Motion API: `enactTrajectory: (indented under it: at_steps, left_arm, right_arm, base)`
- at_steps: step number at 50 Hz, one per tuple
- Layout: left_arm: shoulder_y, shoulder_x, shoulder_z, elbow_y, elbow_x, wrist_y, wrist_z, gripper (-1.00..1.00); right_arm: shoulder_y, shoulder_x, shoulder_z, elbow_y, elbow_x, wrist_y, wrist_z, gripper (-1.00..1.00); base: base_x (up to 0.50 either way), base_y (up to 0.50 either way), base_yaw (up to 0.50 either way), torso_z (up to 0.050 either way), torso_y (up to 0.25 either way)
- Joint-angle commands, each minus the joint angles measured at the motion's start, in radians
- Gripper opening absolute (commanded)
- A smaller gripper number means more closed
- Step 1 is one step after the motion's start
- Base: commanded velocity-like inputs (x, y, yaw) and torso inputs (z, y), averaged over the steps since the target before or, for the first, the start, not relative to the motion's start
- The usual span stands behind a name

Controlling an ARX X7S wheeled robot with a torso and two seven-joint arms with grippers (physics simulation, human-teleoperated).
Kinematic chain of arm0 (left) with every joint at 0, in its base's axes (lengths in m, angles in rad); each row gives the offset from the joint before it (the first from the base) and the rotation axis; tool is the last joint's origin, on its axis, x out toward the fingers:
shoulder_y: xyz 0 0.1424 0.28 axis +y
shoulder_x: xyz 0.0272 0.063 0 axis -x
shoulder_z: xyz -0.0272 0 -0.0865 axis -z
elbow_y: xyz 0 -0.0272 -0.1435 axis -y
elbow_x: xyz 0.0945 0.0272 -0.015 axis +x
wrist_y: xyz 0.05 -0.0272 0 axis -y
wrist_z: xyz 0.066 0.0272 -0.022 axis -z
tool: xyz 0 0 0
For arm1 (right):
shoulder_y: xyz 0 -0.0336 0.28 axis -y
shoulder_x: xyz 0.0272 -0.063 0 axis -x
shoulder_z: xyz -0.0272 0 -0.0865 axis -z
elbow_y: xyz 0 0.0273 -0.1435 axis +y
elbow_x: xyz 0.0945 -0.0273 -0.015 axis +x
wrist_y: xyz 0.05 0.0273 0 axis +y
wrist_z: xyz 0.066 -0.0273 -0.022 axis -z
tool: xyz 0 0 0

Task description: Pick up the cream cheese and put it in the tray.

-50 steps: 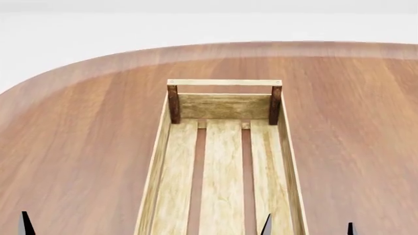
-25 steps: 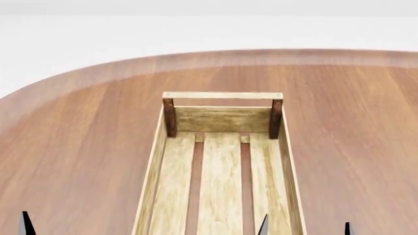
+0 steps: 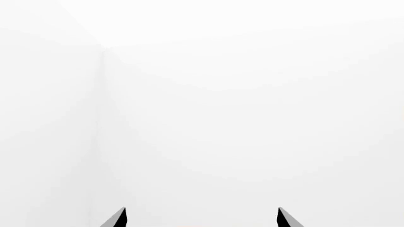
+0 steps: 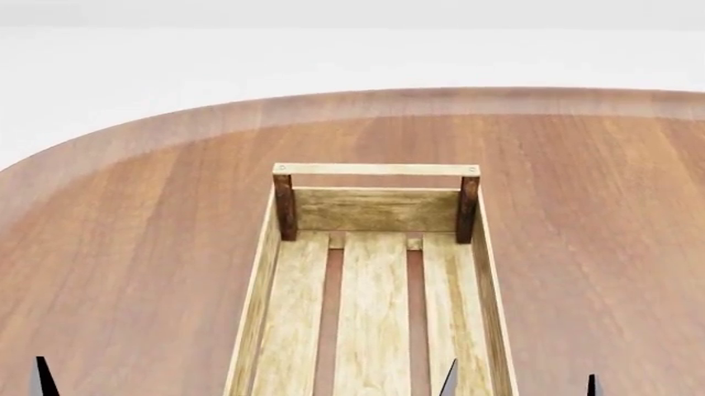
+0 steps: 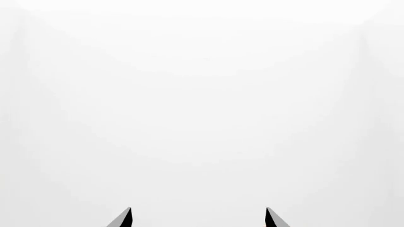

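A reddish-brown wooden table with a rounded far edge and lengthwise grain fills most of the head view. Beyond the table's far rim lies plain white, evenly lit surroundings; both wrist views show white walls.

The surface is a reddish-brown wood top with lengthwise grain and a rounded far edge, a paler band running along that rim; on it lies the tray, a long light-wood crate reaching from near the middle toward the near edge of the head view; its bottom is three pale slats with dark gaps between them; two dark corner posts stand at its far end under a pale top rail.
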Motion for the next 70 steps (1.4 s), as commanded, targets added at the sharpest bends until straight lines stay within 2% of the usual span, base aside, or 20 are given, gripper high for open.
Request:
enactTrajectory:
  at_steps: [1, 11, 28, 34, 38, 41, 44, 56, 60, 70]
  left_arm:
    - [-0.002, -0.006, 0.000, -0.003, -0.011, 0.003, -0.007, 1.00]
    - [-0.002, -0.015, -0.004, -0.002, -0.021, 0.004, -0.011, 1.00]
    - [-0.004, -0.018, -0.004, 0.005, -0.016, -0.009, -0.024, 1.00]
    - [-0.006, -0.020, -0.004, 0.007, -0.015, -0.013, -0.027, 1.00]
    - [-0.007, -0.021, -0.003, 0.006, -0.015, -0.017, -0.028, 1.00]
    - [-0.011, -0.023, -0.001, 0.003, -0.018, -0.026, -0.026, 1.00]
    - [-0.012, -0.022, 0.000, -0.002, -0.016, -0.021, -0.029, 1.00]
    - [-0.008, -0.027, 0.001, 0.003, -0.014, -0.016, -0.036, 1.00]
    - [-0.007, -0.028, 0.001, 0.004, -0.014, -0.014, -0.039, 1.00]
    - [-0.006, -0.030, 0.005, 0.006, -0.012, -0.016, -0.044, 1.00]
  right_arm:
    - [0.001, -0.008, 0.037, -0.045, -0.050, 0.063, 0.049, 1.00]
    - [0.039, -0.043, 0.129, -0.069, -0.074, 0.189, 0.140, 1.00]
    - [0.047, -0.072, 0.388, -0.254, -0.010, 0.449, 0.305, 1.00]
    - [0.085, -0.101, 0.483, -0.346, -0.054, 0.665, 0.403, 1.00]
    - [0.123, -0.121, 0.527, -0.358, -0.018, 0.798, 0.424, 1.00]
    - [0.148, -0.122, 0.517, -0.356, -0.060, 0.896, 0.457, 1.00]
    - [0.202, -0.157, 0.525, -0.359, -0.108, 1.062, 0.534, 1.00]
    - [0.245, -0.169, 0.567, -0.370, -0.057, 1.201, 0.532, 1.00]
    - [0.271, -0.174, 0.600, -0.385, -0.035, 1.301, 0.531, 1.00]
    - [0.283, -0.173, 0.653, -0.388, 0.037, 1.365, 0.494, 1.00]
  base:
    - [0.00, 0.00, 0.00, 0.000, 0.000]
    - [0.00, 0.00, 0.00, 0.000, 0.000]
    - [0.00, 0.00, 0.00, 0.000, 0.000]
    - [0.00, 0.00, 0.00, 0.000, 0.000]
    - [0.00, 0.00, 0.00, 0.000, 0.000]
    - [0.00, 0.00, 0.00, 0.000, 0.000]
    - [0.00, 0.00, 0.00, 0.000, 0.000]
    - [0.00, 0.00, 0.00, 0.000, 0.000]
    - [0.00, 0.00, 0.00, 0.000, 0.000]
    - [0.00, 0.00, 0.00, 0.000, 0.000]
